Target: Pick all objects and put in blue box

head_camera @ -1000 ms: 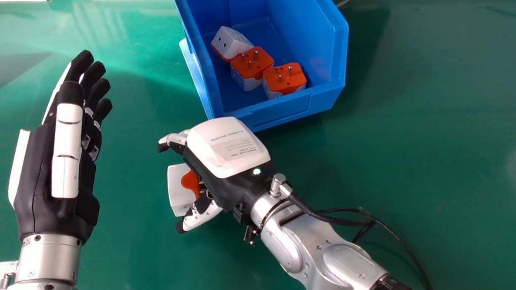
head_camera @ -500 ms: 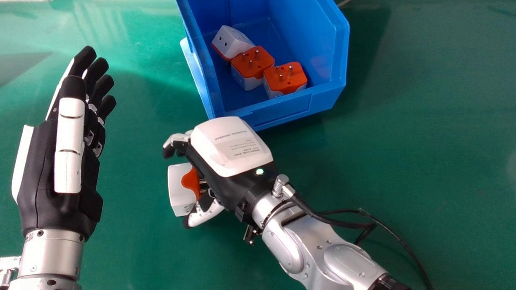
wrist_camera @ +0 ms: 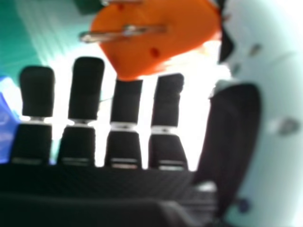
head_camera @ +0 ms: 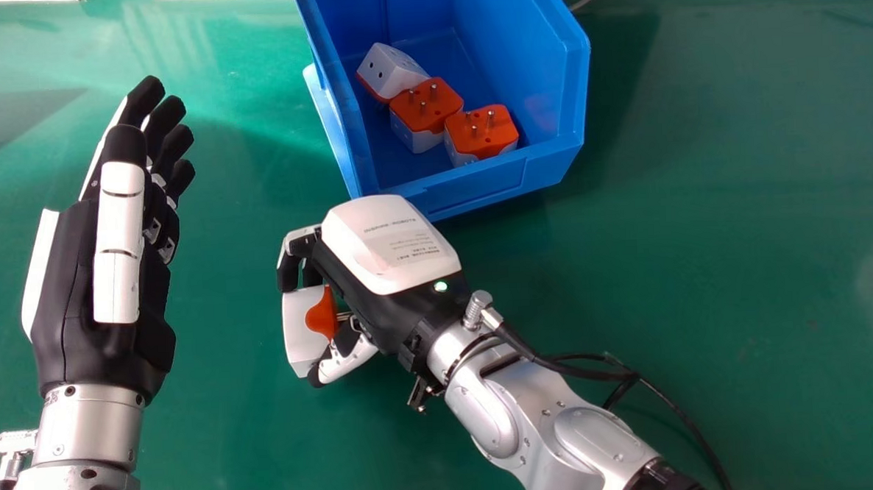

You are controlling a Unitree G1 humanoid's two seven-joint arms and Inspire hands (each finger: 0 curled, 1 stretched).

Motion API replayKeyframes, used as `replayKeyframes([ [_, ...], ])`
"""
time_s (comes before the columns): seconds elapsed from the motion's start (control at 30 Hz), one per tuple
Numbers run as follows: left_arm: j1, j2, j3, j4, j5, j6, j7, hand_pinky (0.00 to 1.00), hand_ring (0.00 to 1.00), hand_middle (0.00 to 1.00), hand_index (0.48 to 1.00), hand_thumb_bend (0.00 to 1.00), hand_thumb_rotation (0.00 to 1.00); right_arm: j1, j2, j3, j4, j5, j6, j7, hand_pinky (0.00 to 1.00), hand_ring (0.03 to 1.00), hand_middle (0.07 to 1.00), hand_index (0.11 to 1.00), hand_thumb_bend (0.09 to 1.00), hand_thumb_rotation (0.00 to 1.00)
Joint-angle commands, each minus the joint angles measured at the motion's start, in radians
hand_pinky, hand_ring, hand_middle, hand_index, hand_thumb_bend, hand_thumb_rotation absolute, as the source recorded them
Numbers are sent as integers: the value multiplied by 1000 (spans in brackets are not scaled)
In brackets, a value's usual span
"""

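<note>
blue box (head_camera: 478, 188) run, probably grab step: pinching plug (head_camera: 300, 330) in right hand (head_camera: 389, 247) near it, holding left hand (head_camera: 78, 305) straight-fingered at left. next up, needing a lift up and in before letting go.

The box (head_camera: 471, 188) is blue, the bench (head_camera: 702, 263) green with pale streaks. All 4 plugs (head_camera: 482, 134) are white and orange, their pins (head_camera: 433, 92) silver; 1 white face (head_camera: 377, 67) has dark dots. Left hand (head_camera: 78, 305) and right hand (head_camera: 389, 247) are black and white, the forearms (head_camera: 488, 416) silver.
</note>
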Motion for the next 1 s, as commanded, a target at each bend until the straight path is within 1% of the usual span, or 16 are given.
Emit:
replayKeyframes([
  [0.0,-7,2,-2,-37,4,-4,4,964,945,932,915,625,882,-19,1,-2,-28,-1,-12,-10,331,440,526,536,529,16],
  [0.1,-6,3,-3,-42,5,-2,6,962,943,931,914,625,881,-16,4,-7,-28,11,-17,-8,327,437,527,532,522,13],
  [0.17,-6,3,-3,-44,4,1,6,958,942,929,913,626,880,-15,4,-8,-29,11,-18,-13,324,436,528,529,516,10],
  [0.27,-7,2,-5,-46,6,3,10,959,943,930,914,626,880,-13,6,-11,-33,16,-16,-6,322,435,527,527,511,8],
  [0.43,-9,4,-6,-47,3,5,10,957,942,930,913,625,880,-11,1,-6,-50,14,-4,14,321,433,526,525,508,6],
  [0.53,-10,1,-8,-54,5,14,16,962,945,932,916,620,884,-8,-4,-4,-60,10,-4,19,319,432,527,520,503,4],
  [0.63,-13,2,-8,-50,2,12,12,959,943,931,917,617,885,-1,-7,-5,-76,14,-2,33,317,430,526,518,501,3],
  [0.73,-14,3,-7,-44,5,9,12,967,948,935,920,617,886,10,-13,-7,-96,20,-6,42,316,429,526,518,499,2],
  [0.83,-17,0,-8,-42,5,10,14,972,950,936,921,619,886,25,-20,-11,-124,30,-7,65,314,428,524,518,498,2],
  [0.97,-22,-4,-12,-37,13,8,19,972,950,937,920,620,886,48,-31,-11,-174,22,8,89,314,429,526,517,496,1],
])
